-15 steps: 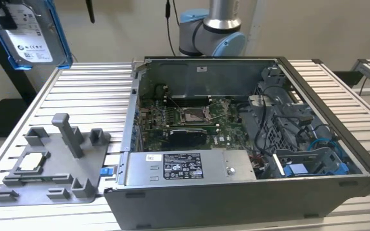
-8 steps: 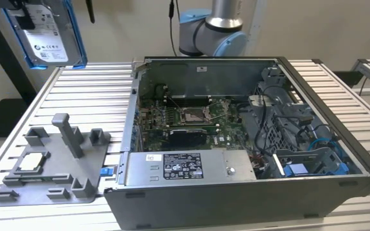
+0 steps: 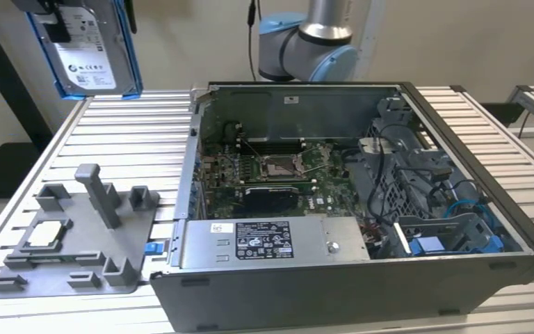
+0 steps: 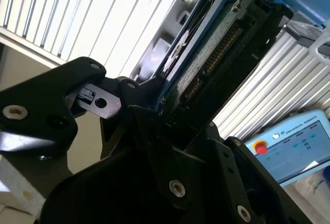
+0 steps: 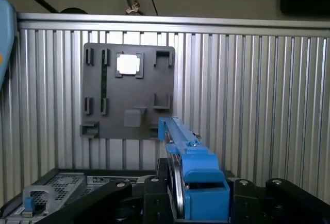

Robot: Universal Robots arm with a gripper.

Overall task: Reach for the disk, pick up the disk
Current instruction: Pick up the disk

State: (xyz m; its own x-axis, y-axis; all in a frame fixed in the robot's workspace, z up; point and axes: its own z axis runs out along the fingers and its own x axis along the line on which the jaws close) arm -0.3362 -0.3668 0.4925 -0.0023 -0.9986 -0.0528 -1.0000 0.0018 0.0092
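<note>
The gripper [image 5: 198, 190] clamps the disk [image 3: 91, 56] by its upper end, aloft at ten o'clock from the computer case [image 3: 341, 292] — on so narrow a hold it might slip and drop.

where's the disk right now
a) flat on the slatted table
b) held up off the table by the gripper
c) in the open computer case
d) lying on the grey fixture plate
b: in the exterior view the disk hangs in the air above the table's far corner, clear of the grey fixture plate and the computer case, and the first wrist view shows the gripper clamped on it.
</note>
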